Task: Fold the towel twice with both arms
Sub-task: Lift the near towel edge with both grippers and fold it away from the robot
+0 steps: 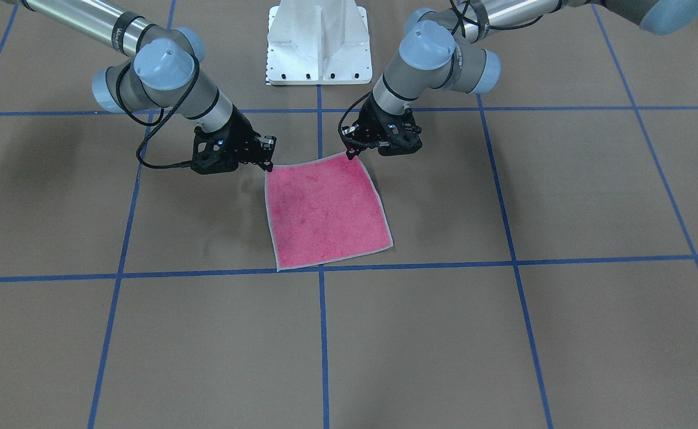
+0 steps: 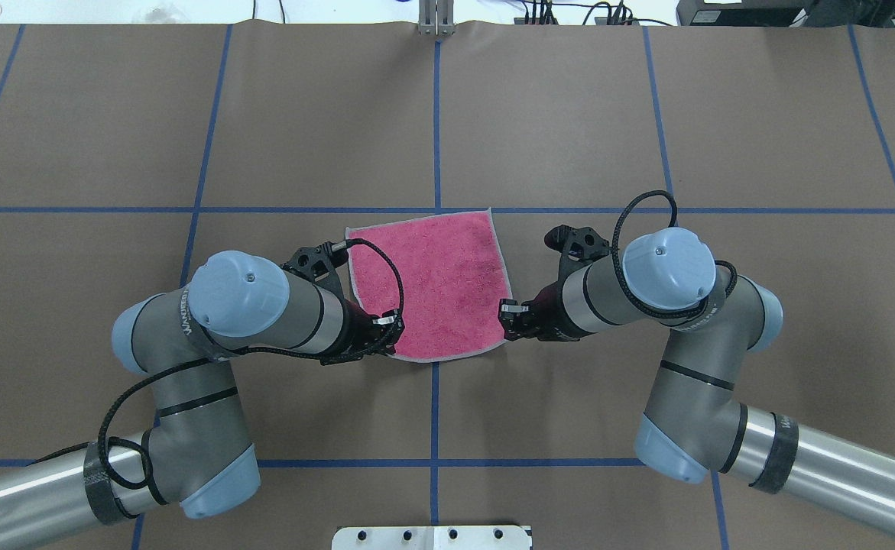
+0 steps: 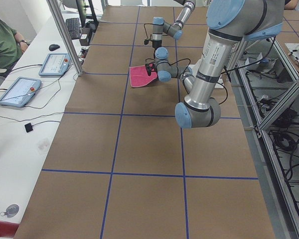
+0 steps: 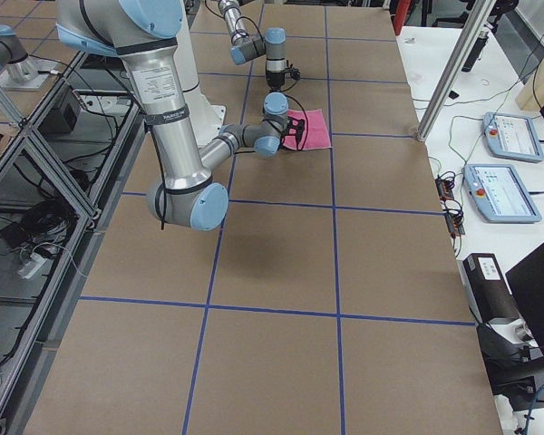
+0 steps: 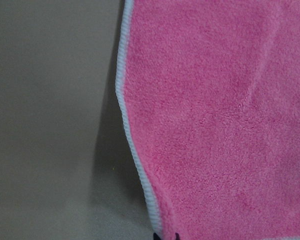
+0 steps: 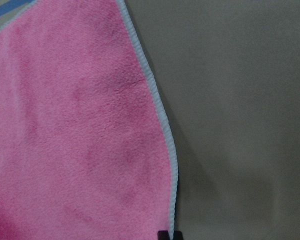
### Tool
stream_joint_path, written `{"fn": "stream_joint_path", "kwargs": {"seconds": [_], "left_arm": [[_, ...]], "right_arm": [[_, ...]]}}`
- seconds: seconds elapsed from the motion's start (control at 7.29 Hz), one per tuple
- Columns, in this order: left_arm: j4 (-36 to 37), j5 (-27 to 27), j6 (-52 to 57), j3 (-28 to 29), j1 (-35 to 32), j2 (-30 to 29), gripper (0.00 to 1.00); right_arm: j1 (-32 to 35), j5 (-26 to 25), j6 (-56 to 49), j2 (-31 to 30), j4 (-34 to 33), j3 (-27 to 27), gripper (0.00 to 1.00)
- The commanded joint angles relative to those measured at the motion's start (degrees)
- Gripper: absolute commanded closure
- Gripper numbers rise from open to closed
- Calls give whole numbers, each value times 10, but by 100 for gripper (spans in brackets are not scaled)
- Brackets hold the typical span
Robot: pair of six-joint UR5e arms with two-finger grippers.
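Note:
The towel [image 1: 325, 208] lies pink face up with a light grey hem on the brown table [image 1: 563, 333], near its middle [image 2: 432, 283]. My left gripper [image 1: 351, 154] is shut on the towel's corner nearest the robot on my left [image 2: 393, 340]. My right gripper [image 1: 268, 165] is shut on the near corner on my right [image 2: 505, 321]. Both held corners are raised slightly, with a shadow under the hem. The left wrist view shows the towel [image 5: 215, 125] and the left gripper [image 5: 165, 236]. The right wrist view shows the towel [image 6: 75, 140] and the right gripper [image 6: 169, 235].
The white pedestal base [image 1: 319, 42] stands just behind the towel on the robot's side. Blue tape lines [image 1: 322, 333] grid the table. A seated person [image 3: 0, 40] and tablets [image 3: 17, 91] are at a side bench beyond the table's far edge.

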Motion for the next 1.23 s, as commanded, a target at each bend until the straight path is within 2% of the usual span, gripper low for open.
{"fn": "stream_joint_path", "kwargs": {"seconds": [0.0, 0.27, 0.69, 1.1], "left_arm": [[0, -2, 3, -2, 0, 1, 100], [1, -12, 4, -7, -1, 1, 100], [-1, -12, 3, -18, -24, 0, 100], [-1, -11, 0, -11, -46, 0, 100]], "right_arm": [[-7, 1, 32, -7, 0, 36, 100], [-12, 2, 70, -9, 0, 57, 100], [-12, 3, 70, -10, 1, 56, 100], [18, 1, 72, -5, -1, 53, 100]]}}
